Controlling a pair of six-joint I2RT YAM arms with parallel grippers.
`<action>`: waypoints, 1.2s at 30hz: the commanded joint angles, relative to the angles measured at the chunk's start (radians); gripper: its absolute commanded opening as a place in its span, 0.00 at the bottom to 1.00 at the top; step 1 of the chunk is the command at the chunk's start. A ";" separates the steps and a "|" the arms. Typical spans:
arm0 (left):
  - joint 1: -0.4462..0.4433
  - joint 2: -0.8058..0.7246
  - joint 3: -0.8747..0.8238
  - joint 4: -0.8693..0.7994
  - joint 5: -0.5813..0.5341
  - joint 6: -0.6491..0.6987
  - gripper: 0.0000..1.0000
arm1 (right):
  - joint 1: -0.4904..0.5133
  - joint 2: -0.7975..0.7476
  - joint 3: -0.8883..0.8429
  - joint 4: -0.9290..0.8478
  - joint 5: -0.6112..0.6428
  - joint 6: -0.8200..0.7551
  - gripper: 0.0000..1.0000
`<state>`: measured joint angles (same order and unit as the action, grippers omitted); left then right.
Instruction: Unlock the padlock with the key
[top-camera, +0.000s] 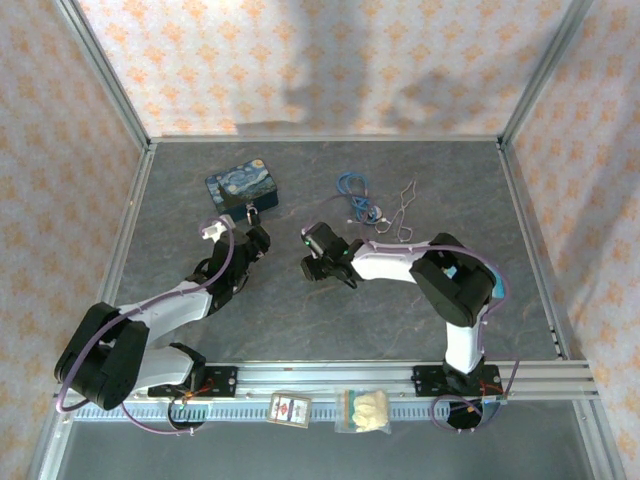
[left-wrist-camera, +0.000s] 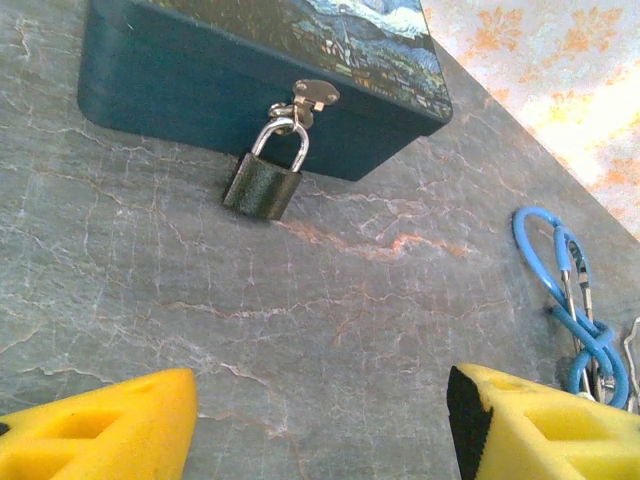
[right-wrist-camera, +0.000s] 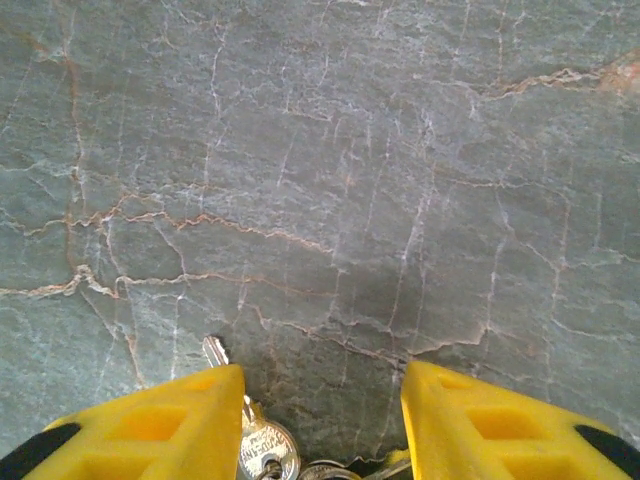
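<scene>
The small dark padlock (left-wrist-camera: 263, 185) hangs by its metal shackle from the hasp of the blue painted tin (left-wrist-camera: 270, 60) and rests on the grey table; from above the padlock (top-camera: 251, 213) sits at the tin's near edge. My left gripper (left-wrist-camera: 320, 430) stands open a short way in front of it, with nothing between its yellow fingers (left-wrist-camera: 100, 425). My right gripper (right-wrist-camera: 322, 400) is low over the table near the middle, jaws apart. The silver key (right-wrist-camera: 262, 445) lies on the table against the inner side of its left finger (right-wrist-camera: 150, 425), blade pointing away, with a ring behind it.
A coiled blue cable (top-camera: 352, 185) and bent wire loops (top-camera: 405, 210) lie behind the right gripper (top-camera: 312, 262). The tin (top-camera: 243, 186) stands at the back left. Two small packets (top-camera: 290, 408) rest on the near rail. Patterned walls enclose the table.
</scene>
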<state>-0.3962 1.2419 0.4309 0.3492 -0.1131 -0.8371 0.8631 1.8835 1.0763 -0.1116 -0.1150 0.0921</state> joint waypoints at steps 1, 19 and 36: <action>0.012 -0.026 0.011 0.005 -0.020 0.008 0.68 | 0.022 -0.007 -0.071 -0.155 0.052 0.021 0.45; 0.015 -0.055 -0.015 0.020 -0.007 -0.016 0.68 | 0.057 -0.027 -0.126 -0.125 0.089 0.036 0.23; -0.064 0.033 -0.082 0.285 0.209 -0.226 0.66 | -0.076 -0.148 -0.173 0.069 -0.286 0.145 0.00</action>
<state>-0.4255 1.2526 0.3542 0.5320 0.0471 -1.0039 0.8127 1.7702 0.9218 -0.0532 -0.2977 0.2119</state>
